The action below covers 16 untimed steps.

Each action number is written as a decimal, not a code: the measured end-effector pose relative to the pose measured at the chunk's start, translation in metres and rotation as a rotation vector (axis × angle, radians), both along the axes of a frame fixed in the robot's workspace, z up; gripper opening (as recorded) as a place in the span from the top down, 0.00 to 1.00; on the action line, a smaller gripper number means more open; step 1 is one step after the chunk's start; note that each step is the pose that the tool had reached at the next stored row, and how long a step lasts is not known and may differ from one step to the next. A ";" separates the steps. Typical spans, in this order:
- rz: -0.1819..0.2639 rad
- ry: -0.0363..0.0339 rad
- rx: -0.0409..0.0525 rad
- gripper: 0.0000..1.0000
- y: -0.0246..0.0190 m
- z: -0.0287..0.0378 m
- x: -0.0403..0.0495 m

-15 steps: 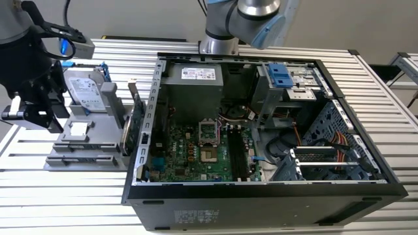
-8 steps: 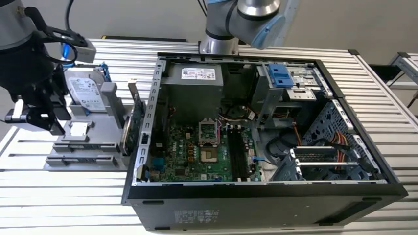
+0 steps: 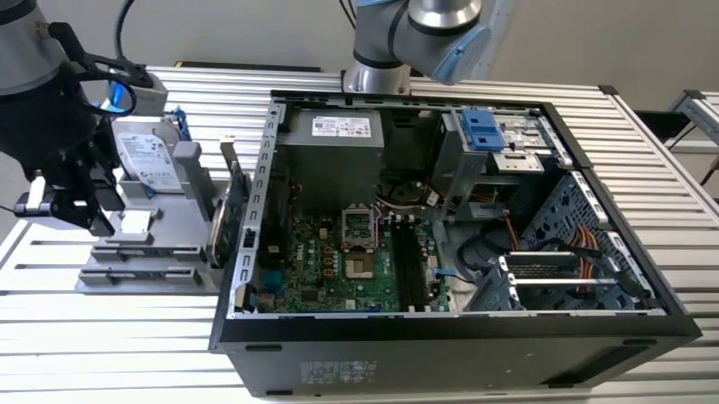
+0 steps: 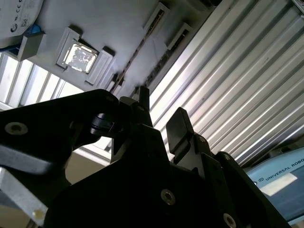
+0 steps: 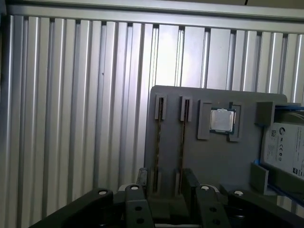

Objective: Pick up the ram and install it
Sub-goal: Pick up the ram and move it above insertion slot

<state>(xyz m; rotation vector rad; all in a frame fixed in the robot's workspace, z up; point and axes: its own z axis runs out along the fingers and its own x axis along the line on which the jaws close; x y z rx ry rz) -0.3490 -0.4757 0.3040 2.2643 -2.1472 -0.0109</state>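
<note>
Step in hand: approach for the pick, nothing grasped yet.

Tool (image 5: 166, 185) hangs over the grey holder (image 5: 213, 161) on the slatted desk (image 5: 71, 118). The jaws stand apart with a clear gap between the fingers and nothing in them. In the second wrist view, bright desk slats show through that gap.

Ram (image 5: 183, 135) stands on edge in a holder slot below and just ahead of the tool, running lengthwise away from it. A second stick (image 5: 159, 135) stands in the parallel slot just beside it. Both look untouched and apart from the fingers. Cannot tell which of the two the tool is lined up on. It sits roughly over the pair rather than centred on one.

Farther out from the tool on the same holder are a processor chip (image 5: 221, 119) in its recess, then a hard drive (image 5: 285, 149).

In the exterior view the open computer case (image 3: 450, 353) lies well off to the tool's side. Its motherboard (image 3: 326, 261) is exposed, and the install has not started.

Judgement on the grasp: the tool needs to be centred on one stick only, with a finger on each flat face and clear of the neighbour stick. It would then go straight down, close on the thin board, and lift along the slot without twisting. Risks are pinching both sticks or catching the slot walls.
</note>
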 end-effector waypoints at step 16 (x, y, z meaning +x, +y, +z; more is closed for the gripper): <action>0.000 -0.0001 0.0001 0.00 0.0030 -0.0154 0.0000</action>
